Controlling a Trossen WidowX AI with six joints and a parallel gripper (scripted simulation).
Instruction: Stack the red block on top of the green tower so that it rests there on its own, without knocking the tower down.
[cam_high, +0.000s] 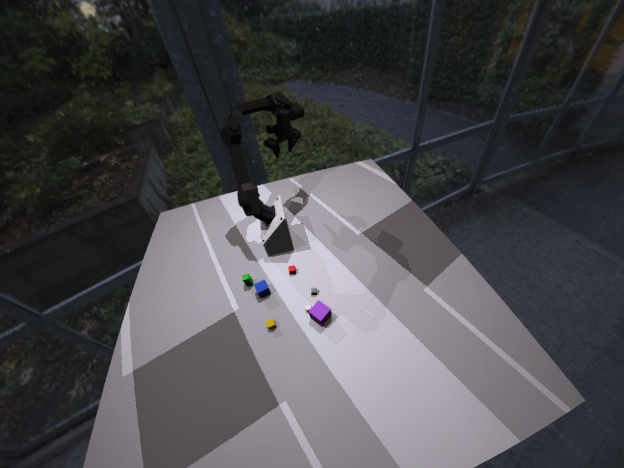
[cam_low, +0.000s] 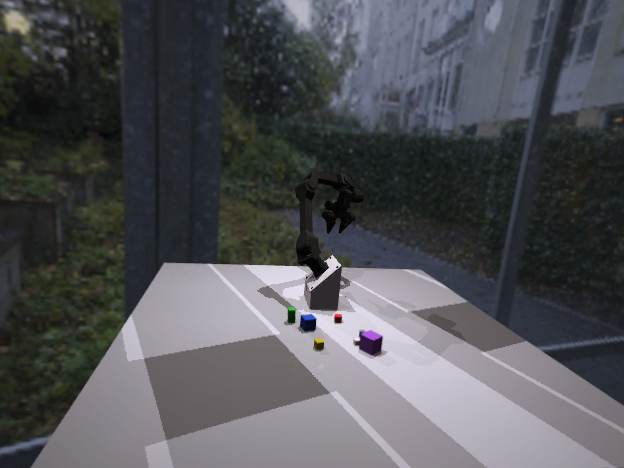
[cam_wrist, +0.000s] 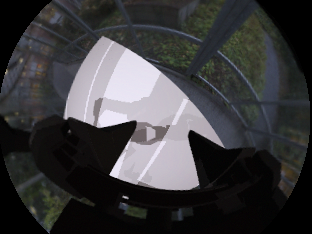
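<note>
RED BLOCK STILL TO BE PICKED; BLUE CUBE CROWDS GREEN TOWER

Top view (12 = top of pic): gripper (cam_high: 283, 152) (cam_low: 335, 231) (cam_wrist: 163, 128) is up high, fingers apart, nothing held. Red block (cam_high: 292, 270) (cam_low: 338, 318) sits on the tabletop, approx. 5 o'clock of the arm's wedge base (cam_high: 282, 244) (cam_low: 325, 296) and about 3 o'clock of the green tower (cam_high: 246, 279) (cam_low: 291, 315). Blue cube (cam_high: 262, 288) (cam_low: 307, 322) is just off the tower at 4 o'clock. Risk: a wide-open finger coming down or backing off on that side could clip blue & shove it into the tower.

Ext. view: tower upright, tall & narrow, red at its 3 o'clock. Main risk IMO: red lowered off-centre or too fast, so it slides off or tips the tower. Releasing too high = drop & bounce; opening lopsided = drag.

Wrist view: fingertips at approx. 9 & 3 o'clock w/ a gap between; no block in sight, so this cam gives no aim on red yet. Poor alignment on descent could nudge red away or grip it askew, making the later placement tilt.
</note>
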